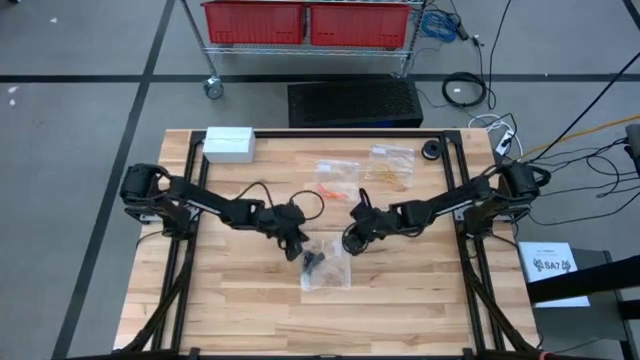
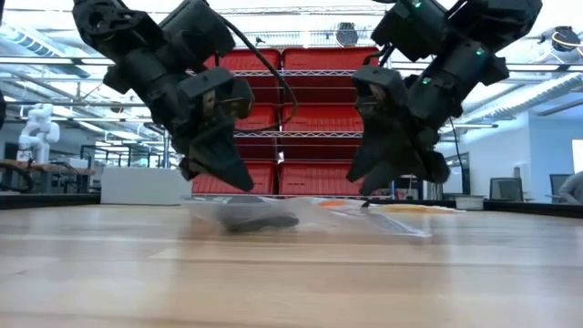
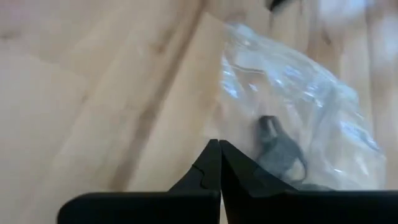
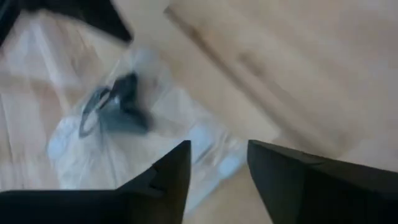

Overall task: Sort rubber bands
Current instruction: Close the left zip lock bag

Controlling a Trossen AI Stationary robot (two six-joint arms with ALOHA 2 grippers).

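Observation:
A clear plastic bag [image 1: 326,267] lies flat mid-table with a clump of black rubber bands [image 1: 314,262] inside; the clump also shows in the left wrist view [image 3: 280,151] and the right wrist view [image 4: 118,109]. My left gripper [image 1: 294,246] hovers shut just left of that bag, above the wood [image 3: 219,144]. My right gripper [image 1: 352,240] hangs open over the bag's far right corner [image 4: 217,163], touching nothing. Farther back lie a bag with orange-red bands [image 1: 337,180] and a bag with tan-yellow bands [image 1: 391,166].
A white box [image 1: 228,144] sits at the table's far left corner, and a small black round part [image 1: 431,150] near the far right. Black cables loop from both arms over the middle. Bare wood spreads toward the near edge [image 1: 330,325].

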